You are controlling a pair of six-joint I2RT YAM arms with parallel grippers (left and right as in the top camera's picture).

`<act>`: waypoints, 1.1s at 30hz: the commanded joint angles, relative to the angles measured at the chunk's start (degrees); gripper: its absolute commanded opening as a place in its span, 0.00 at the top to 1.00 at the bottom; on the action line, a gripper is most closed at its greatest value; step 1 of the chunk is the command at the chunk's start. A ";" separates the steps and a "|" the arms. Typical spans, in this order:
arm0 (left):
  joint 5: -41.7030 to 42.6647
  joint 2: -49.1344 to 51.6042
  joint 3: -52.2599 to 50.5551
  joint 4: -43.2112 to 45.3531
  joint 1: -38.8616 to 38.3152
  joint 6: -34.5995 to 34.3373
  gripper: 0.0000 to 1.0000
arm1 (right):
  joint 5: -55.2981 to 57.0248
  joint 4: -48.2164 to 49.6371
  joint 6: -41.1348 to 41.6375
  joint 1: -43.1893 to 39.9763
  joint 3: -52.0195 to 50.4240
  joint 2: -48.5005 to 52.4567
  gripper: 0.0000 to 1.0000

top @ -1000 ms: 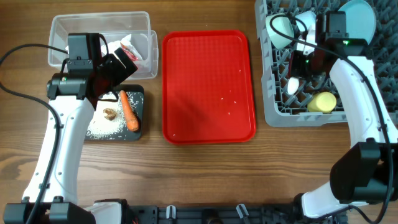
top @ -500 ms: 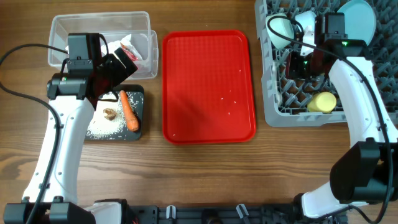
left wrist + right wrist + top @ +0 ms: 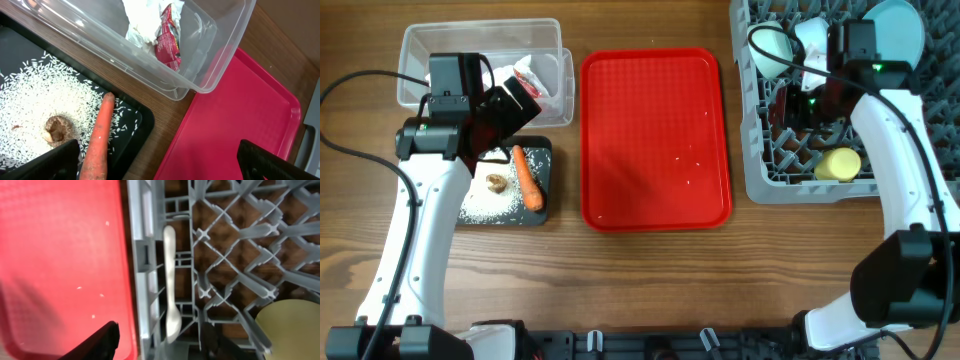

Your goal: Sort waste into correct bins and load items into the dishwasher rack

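Note:
My right gripper [image 3: 160, 341] hangs over the left edge of the grey dishwasher rack [image 3: 225, 255], jaws apart. The white spoon [image 3: 170, 280] lies loose in the rack grid between them, touching neither finger. A yellow cup [image 3: 840, 163], a mint-green bowl [image 3: 770, 48], a pale-blue bowl [image 3: 812, 35] and a plate [image 3: 900, 30] stand in the rack. My left gripper [image 3: 160, 162] is wide open and empty above the black tray [image 3: 542, 215], which holds the carrot [image 3: 100, 135], the brown scrap [image 3: 57, 129] and rice [image 3: 30, 100]. Crumpled paper with a red wrapper [image 3: 167, 35] sits in the clear tub [image 3: 220, 65].
The flat red serving tray [image 3: 655, 140] lies between the bins and the rack, with a few rice grains [image 3: 688, 170] on it. The left arm's cable loops over the wooden table at the far left.
The right jaws have opened from shut and let go of the white spoon, which now rests in the rack. The left arm has not moved.

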 commanded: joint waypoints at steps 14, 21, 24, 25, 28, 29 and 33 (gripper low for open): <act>0.24 0.33 0.46 0.13 0.24 -0.52 0.00 | -1.84 -11.52 7.04 0.26 10.91 -24.09 0.00; 0.26 0.33 0.46 0.11 0.24 -0.52 0.00 | 1.38 -13.44 6.86 0.24 10.91 -27.98 0.00; 0.24 0.33 0.46 0.13 0.24 -0.52 0.00 | 3.58 -10.86 6.75 0.26 10.91 -31.12 0.00; 0.24 0.33 0.46 0.11 0.24 -0.52 0.00 | 3.82 -9.70 5.70 0.31 10.86 -32.11 0.00; 0.24 0.33 0.46 0.13 0.24 -0.52 0.00 | 3.89 -7.06 0.20 0.31 10.67 -34.67 0.00; 0.24 0.33 0.46 0.13 0.24 -0.52 0.00 | 3.91 -6.19 -1.75 0.31 10.36 -35.39 0.00; 0.24 0.33 0.46 0.11 0.24 -0.52 0.00 | 4.13 2.45 -8.83 0.31 3.41 -40.94 0.00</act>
